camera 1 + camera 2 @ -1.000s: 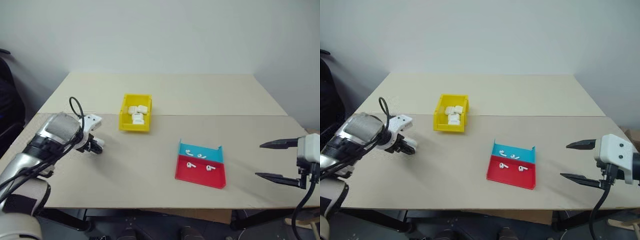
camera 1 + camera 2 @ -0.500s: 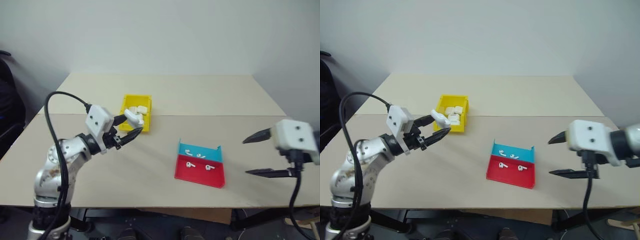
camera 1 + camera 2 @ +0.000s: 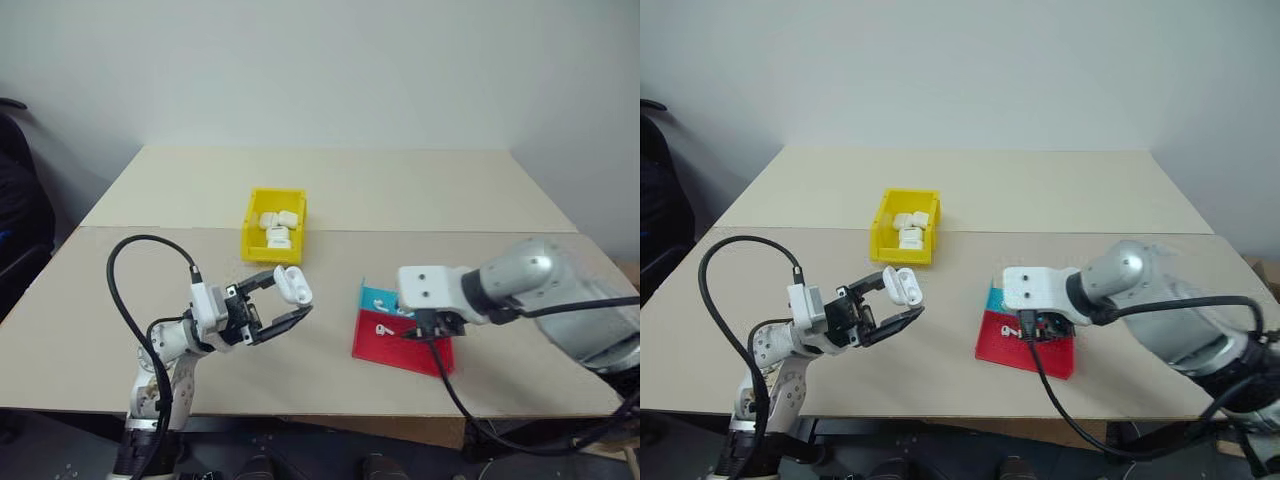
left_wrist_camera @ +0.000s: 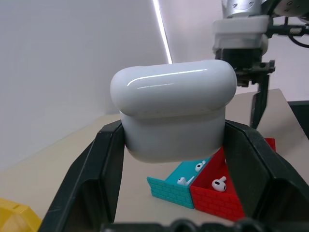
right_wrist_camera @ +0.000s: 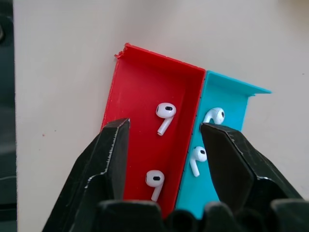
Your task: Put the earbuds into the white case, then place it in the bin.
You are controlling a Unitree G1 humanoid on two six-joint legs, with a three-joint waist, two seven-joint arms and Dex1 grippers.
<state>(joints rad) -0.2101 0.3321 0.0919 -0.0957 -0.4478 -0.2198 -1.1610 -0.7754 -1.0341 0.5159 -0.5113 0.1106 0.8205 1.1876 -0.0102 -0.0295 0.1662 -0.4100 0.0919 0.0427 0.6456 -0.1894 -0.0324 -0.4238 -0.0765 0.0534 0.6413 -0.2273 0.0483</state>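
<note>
Our left pincer (image 3: 285, 303) is clamped on the white case (image 3: 293, 284), lifted off the desk (image 3: 330, 190), while our right pincer (image 5: 164, 145) hangs spread directly over the earbuds (image 5: 164, 113) in the tray (image 5: 140, 82).

Bare table (image 3: 330, 190) around bin (image 3: 272, 226), right pincer (image 5: 164, 145) over tray (image 5: 145, 96)

You have a red-and-blue tray (image 3: 405, 340) lying on the beige counter (image 3: 400, 190), with a white wall (image 3: 320, 70) behind.
</note>
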